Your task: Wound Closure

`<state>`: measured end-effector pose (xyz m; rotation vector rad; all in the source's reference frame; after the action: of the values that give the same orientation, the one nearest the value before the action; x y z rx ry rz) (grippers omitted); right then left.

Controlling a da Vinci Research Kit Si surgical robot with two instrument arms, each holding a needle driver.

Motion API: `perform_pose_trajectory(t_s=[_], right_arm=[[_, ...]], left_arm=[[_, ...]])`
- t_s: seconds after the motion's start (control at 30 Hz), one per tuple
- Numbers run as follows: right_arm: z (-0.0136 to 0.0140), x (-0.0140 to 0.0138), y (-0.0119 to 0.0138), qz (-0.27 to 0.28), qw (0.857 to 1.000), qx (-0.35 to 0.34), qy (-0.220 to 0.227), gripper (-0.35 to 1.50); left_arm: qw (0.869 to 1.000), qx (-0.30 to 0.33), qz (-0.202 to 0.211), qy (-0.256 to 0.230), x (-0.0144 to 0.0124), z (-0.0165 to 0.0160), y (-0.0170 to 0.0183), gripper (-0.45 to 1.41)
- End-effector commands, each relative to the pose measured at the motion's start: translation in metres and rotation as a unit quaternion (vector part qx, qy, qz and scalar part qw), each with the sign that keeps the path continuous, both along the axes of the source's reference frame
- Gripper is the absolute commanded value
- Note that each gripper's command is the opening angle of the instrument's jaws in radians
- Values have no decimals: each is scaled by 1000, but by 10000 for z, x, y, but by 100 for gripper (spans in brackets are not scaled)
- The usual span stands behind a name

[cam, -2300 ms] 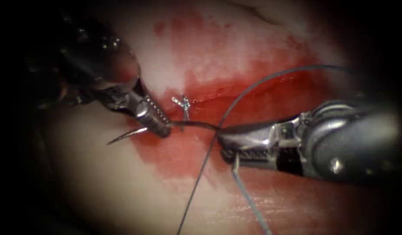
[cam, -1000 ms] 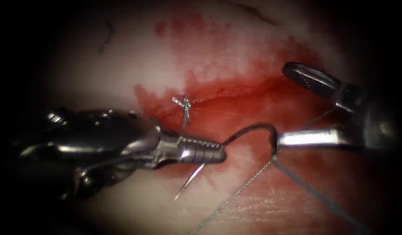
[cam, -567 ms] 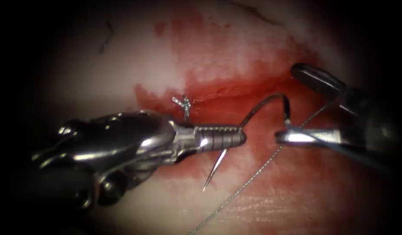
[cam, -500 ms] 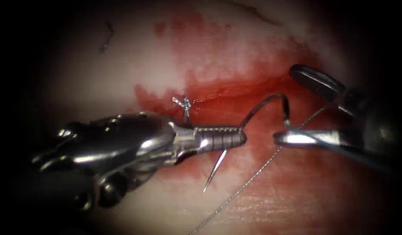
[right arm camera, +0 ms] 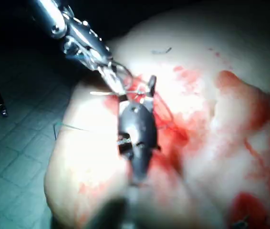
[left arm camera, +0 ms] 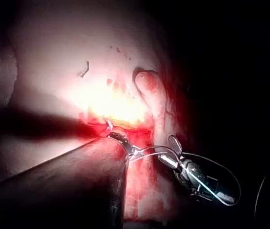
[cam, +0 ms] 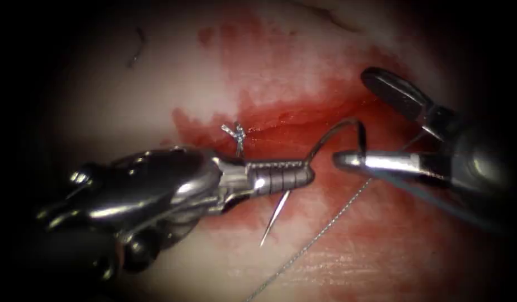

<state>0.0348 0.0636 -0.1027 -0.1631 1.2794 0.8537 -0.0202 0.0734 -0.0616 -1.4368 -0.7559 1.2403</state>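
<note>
Needle (cam: 325,137) first: it is free of the tissue (cam: 174,72), held above the red-stained surface by the left tool (cam: 281,177), whose jaws are clamped on it a short way back from the point. Its sharp tip (cam: 272,221) juts down and toward the viewer below those jaws, while the rest of the curve arches up and to the right, ending at the swaged end beside the right tool (cam: 370,120). That right tool stands with its jaws spread wide and holds nothing; its lower jaw lies level, just beside the needle's tail, and its upper jaw is lifted well clear above it. Thread (cam: 320,235) runs from behind the right tool down and leftward across the tissue on the near side of the cut. The cut (cam: 292,120) runs as a dark red line across the stained patch, above both tool tips. A finished knot with short cut ends (cam: 235,133) sits on the cut, just above the left tool's wrist. Red fluid (cam: 303,84) spreads around the cut and under both tools.
</note>
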Motion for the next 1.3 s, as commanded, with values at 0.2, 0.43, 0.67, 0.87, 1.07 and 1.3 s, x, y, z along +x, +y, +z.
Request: perform_pose_trajectory(t_s=[0.2, 0.43, 0.67, 0.87, 1.07, 1.3], right_arm=[[2, 21, -3, 17, 1000, -2, -5, 125], [4, 23, -2, 23, 1000, -5, -3, 120], [8, 31, -5, 22, 1000, -9, -3, 104], [15, 34, -9, 13, 1000, 1, 14, 24], [16, 33, -10, -3, 1000, 10, 28, -35], [15, 32, -12, -24, 999, 12, 21, -35]], left_arm=[[1000, -2, -6, -1, -8, 5, 5, -35], [1000, -4, -6, 1, -8, 4, 4, -35], [1000, -4, -6, 1, -8, 4, 3, -35], [1000, -4, -7, 1, -9, 2, 2, -35], [1000, -4, -7, 2, -9, 0, 0, -35], [1000, -2, -7, 1, -6, -3, 2, -35]])
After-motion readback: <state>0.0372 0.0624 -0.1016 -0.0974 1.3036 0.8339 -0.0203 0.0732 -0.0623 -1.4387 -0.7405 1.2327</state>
